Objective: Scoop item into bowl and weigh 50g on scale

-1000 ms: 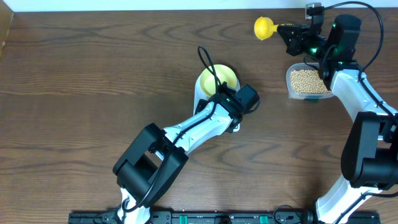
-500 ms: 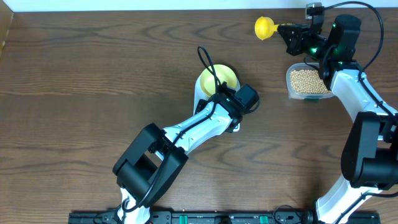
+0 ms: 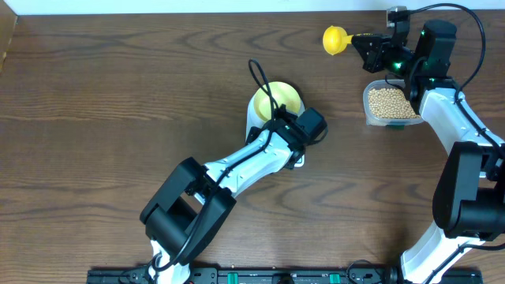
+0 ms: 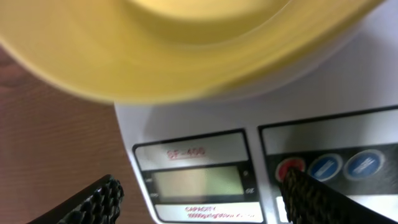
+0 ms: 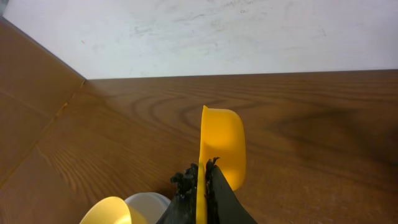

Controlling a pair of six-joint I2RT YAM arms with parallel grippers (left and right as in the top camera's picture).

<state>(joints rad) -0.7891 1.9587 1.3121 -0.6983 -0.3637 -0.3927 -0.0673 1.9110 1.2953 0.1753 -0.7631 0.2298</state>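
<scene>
Left tool [image 4: 200, 208]: spread wide, positioned above scale [image 4: 348, 93] display.
Right tool [image 5: 200, 198]: clamped on yellow scoop [image 5: 222, 146].
Bowl [image 3: 278, 96]: seated on scale.

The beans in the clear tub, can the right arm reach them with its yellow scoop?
Probably yes. The right claw holds the yellow scoop just beyond the clear tub, and the beans lie open on top with no lid. Nothing stands between them.

The bowl [image 4: 186, 56] (blurred) sits on the scale [image 4: 373, 93], above its grey display [image 4: 198, 182]
</scene>
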